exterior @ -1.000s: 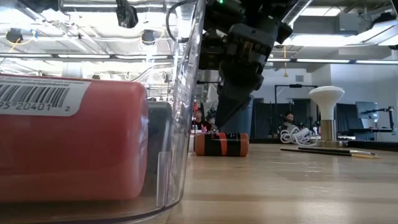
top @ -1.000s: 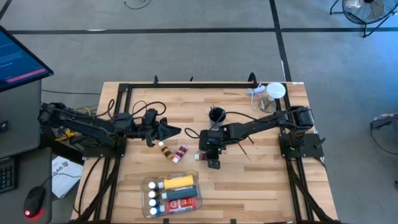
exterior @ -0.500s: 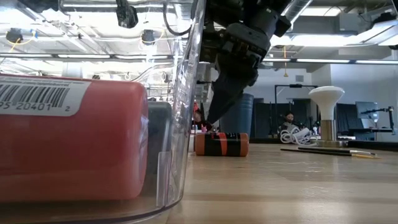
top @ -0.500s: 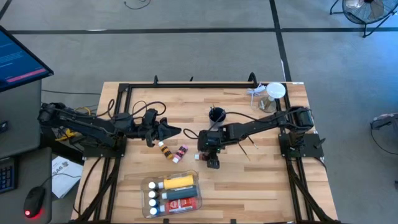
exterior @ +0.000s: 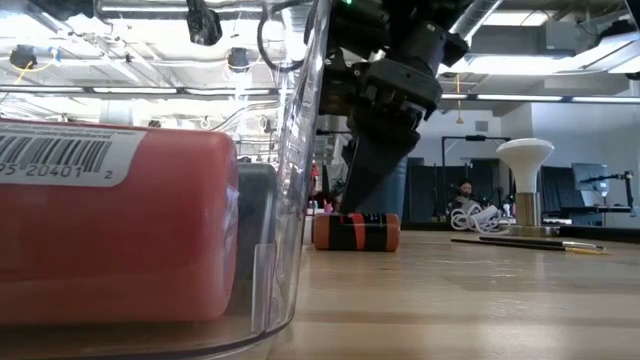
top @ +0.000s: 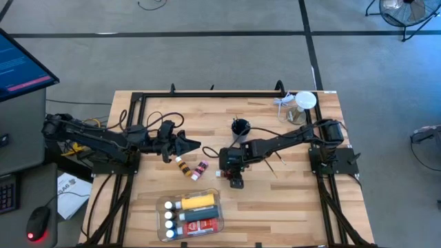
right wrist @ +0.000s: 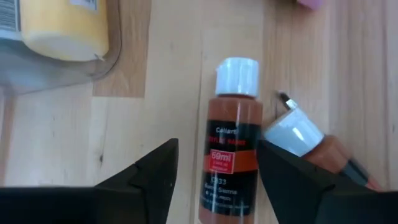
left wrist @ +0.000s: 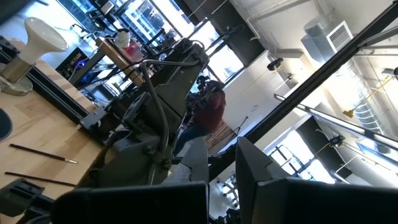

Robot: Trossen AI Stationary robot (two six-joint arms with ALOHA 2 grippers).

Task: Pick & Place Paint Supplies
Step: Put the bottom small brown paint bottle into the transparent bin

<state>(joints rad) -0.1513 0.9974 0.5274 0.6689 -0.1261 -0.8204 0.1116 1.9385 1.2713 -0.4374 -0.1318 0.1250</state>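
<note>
A brown paint bottle (right wrist: 231,155) with a white cap and a black label lies on its side on the table (top: 289,200), also showing in the low view (exterior: 357,232). My right gripper (right wrist: 217,142) slants down over it, open, with one finger on each side of the bottle's body; I cannot tell whether either finger touches it. A second white-capped bottle (right wrist: 292,134) lies close beside it, across a thin brush (right wrist: 357,171). My left gripper (top: 193,145) hangs shut above the table's left part, with nothing in it.
A clear container (top: 165,220) near the front edge holds a yellow bottle (top: 198,201) and a red one (exterior: 110,230). Two small bottles (top: 182,167) (top: 201,169) lie left of centre. Brushes (exterior: 520,242) and a white-lidded jar (top: 303,103) are to the right.
My right gripper has rolled a little at the wrist while staying above the brown bottle. The bottle has kept its place on the table.
</note>
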